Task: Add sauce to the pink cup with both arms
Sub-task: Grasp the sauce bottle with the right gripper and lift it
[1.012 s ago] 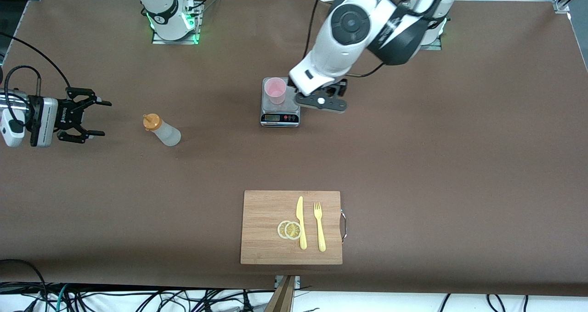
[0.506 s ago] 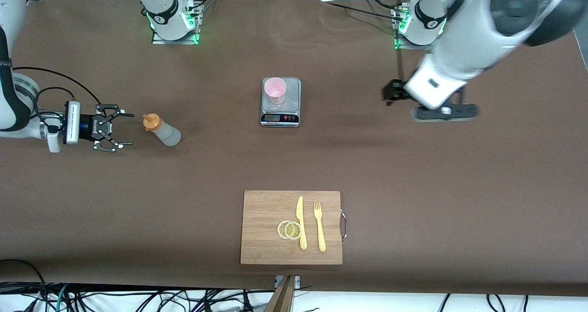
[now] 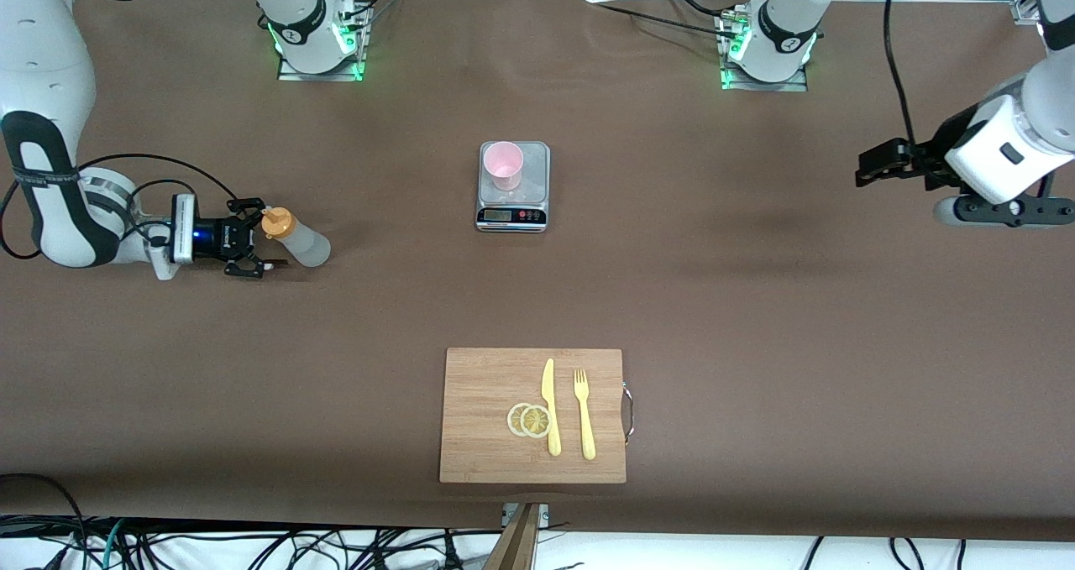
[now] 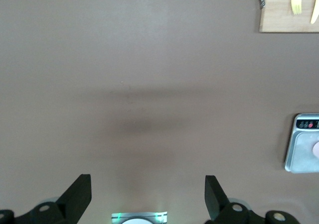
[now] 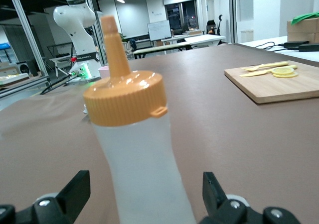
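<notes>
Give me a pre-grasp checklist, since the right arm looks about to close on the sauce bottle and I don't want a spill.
1. Sauce bottle upright: ok.
2. Orange cap seated on the bottle: ok.
3. Right gripper open, one finger on each side of the bottle, not yet closed: ok.
4. Pink cup upright on the scale, ready for sauce: ok.
5. Left gripper open, empty, waiting over bare table toward the left arm's end, away from the cup: ok.
6. Sauce level in the bottle: cannot tell.
</notes>
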`<state>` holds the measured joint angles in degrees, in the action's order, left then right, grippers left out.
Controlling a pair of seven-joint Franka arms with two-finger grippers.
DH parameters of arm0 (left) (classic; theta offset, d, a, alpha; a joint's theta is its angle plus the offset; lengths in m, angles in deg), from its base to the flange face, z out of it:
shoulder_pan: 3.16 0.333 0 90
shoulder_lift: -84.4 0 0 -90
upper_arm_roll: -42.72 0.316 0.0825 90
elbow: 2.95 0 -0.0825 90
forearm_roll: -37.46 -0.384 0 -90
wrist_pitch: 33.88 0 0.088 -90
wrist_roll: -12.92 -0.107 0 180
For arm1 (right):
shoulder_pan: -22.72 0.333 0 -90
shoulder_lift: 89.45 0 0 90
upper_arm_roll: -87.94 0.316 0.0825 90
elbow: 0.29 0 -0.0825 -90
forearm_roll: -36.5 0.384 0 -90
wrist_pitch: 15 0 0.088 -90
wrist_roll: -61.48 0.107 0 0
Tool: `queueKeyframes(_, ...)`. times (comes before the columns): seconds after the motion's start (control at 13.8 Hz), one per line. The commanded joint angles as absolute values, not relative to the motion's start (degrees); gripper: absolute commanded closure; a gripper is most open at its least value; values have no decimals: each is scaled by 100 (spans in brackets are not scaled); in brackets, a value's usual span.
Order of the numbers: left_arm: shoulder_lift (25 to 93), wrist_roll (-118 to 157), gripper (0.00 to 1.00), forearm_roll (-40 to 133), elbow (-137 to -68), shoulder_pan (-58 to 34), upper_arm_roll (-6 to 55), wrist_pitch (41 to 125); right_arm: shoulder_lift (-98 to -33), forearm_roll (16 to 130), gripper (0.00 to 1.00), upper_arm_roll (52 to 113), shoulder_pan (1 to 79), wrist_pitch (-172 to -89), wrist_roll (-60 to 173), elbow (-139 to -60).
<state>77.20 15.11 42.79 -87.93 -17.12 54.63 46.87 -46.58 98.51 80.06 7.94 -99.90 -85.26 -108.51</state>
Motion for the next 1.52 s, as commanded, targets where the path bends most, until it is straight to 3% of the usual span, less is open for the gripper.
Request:
queueKeyframes(0.0, 7720, 1144, 0, 4080, -8653, -1451, 5248, 4443, -4594, 9943, 0, 8082, 935, -9867, -8547, -10778)
queueKeyframes(0.29, 7720, 976, 0, 3675, -8583, -1240, 4914, 4311, -4541, 9943, 0, 8152, 1085, -9893, -8468, -10751)
queueKeyframes(0.36, 7720, 967, 0, 3675, -8574, -1248, 4905, 4302, -4541, 9934, 4, 8161, 1129, -9885, -8407, -10743)
queueKeyframes(0.58, 7667, 941, 0, 3675, -8556, -1275, 4914, 4293, -4550, 9828, 86, 8276, 1243, -9955, -8266, -10619)
queueKeyframes(0.65, 7658, 941, 0, 3693, -8556, -1274, 4914, 4293, -4550, 9802, 98, 8293, 1296, -9972, -8257, -10611)
queueKeyframes(1.08, 7641, 949, 0, 3675, -8548, -1345, 4896, 4293, -4822, 9031, 100, 8442, 1753, -10130, -7442, -9997)
queueKeyframes(1.45, 7518, 941, 0, 3693, -8363, -1318, 4914, 4293, -5787, 7267, 100, 8846, 2472, -10832, -5019, -9828)
